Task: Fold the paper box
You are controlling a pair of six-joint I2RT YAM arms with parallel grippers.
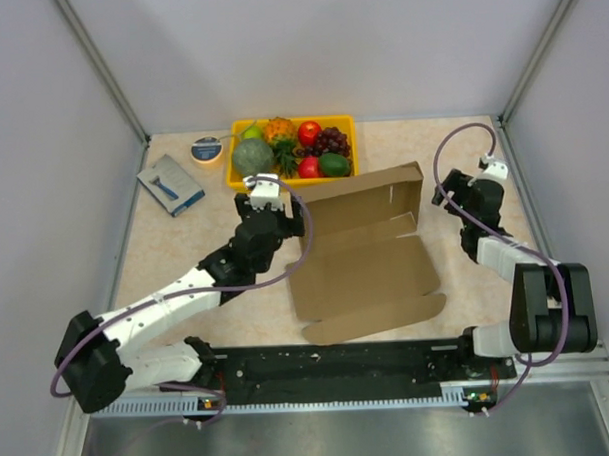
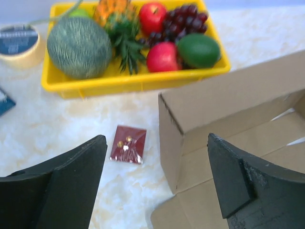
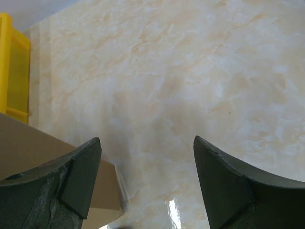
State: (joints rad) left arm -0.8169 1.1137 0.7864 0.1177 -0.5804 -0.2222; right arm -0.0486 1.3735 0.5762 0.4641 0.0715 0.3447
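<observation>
Bright, even, diffuse from overhead. Only faint, soft shadowing along the near edge of the paper box (image 1: 366, 256). White glare on the table (image 3: 200, 86) just right of the box corner, right wrist view. Slightly soft focus across left wrist view, box edges included.

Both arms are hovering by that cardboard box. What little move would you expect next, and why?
Probably the left pincer should ease right and close on the raised left wall of the paper box. Its jaws stand open and empty, with that wall's corner showing between them. The right pincer is open too, over bare table beside the box.
</observation>
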